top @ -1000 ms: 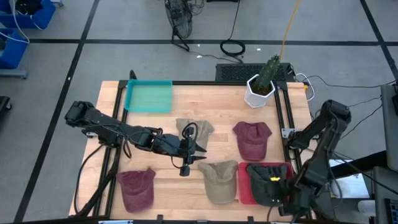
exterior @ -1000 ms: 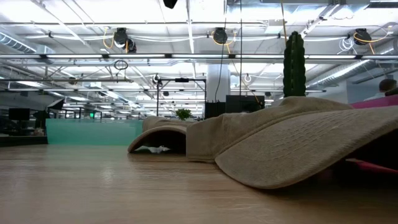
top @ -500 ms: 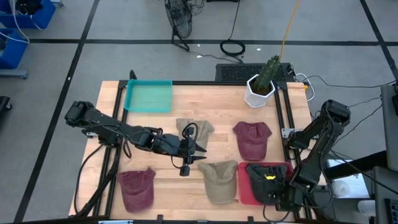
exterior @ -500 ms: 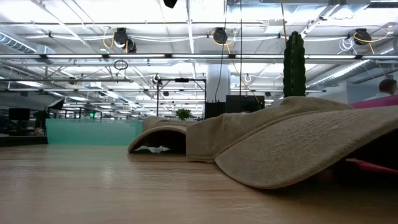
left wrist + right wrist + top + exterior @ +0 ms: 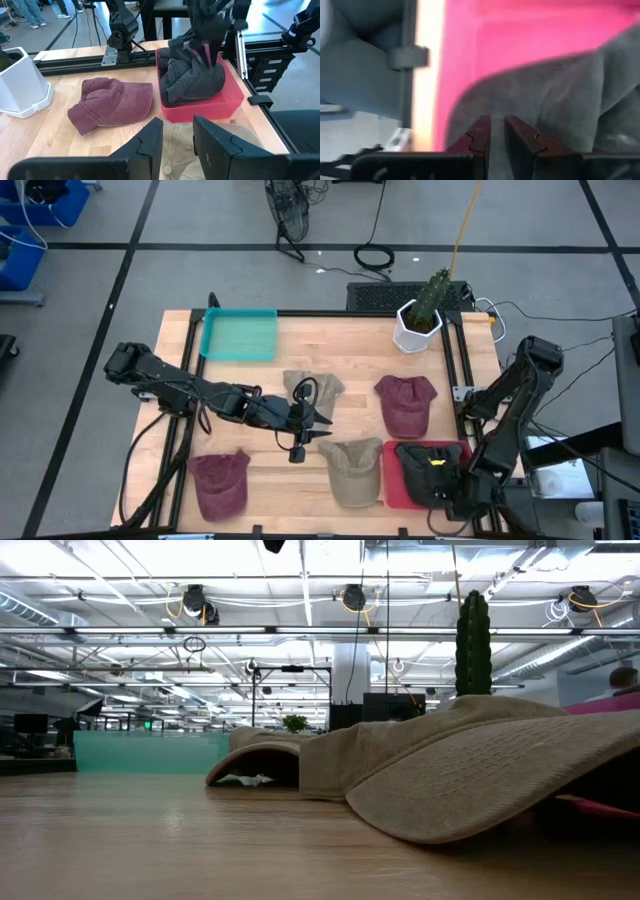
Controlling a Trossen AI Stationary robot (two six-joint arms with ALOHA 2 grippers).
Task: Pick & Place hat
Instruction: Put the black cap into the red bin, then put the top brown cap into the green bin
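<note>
A dark grey hat (image 5: 432, 480) lies bunched in the red tray (image 5: 392, 480) at the table's near right; it also shows in the left wrist view (image 5: 195, 80). My right gripper (image 5: 206, 49) stands over it, pointing down, slightly open. My left gripper (image 5: 318, 425) hangs open and empty at the table's middle, above the tan hat (image 5: 355, 470) that lies flat on the table. A second tan hat (image 5: 312, 390), a maroon hat (image 5: 405, 405) and another maroon hat (image 5: 220, 485) lie flat on the table. My right gripper is over the dark grey hat's cloth (image 5: 520, 100), near the hat's top, where the cloth rises in a bunch (image 5: 192, 52). The fingers come from above, pointing down. The hat rests in the red tray.
A teal tray (image 5: 240, 335) lies at the far left. A white pot with a cactus (image 5: 420, 320) stands at the far right. Metal rails (image 5: 465, 380) run along the table's right side. People stand in the room beyond the table.
My right arm's forearm and wrist have shifted a little toward the table's left over the red tray. The dark hat stays in the tray.
</note>
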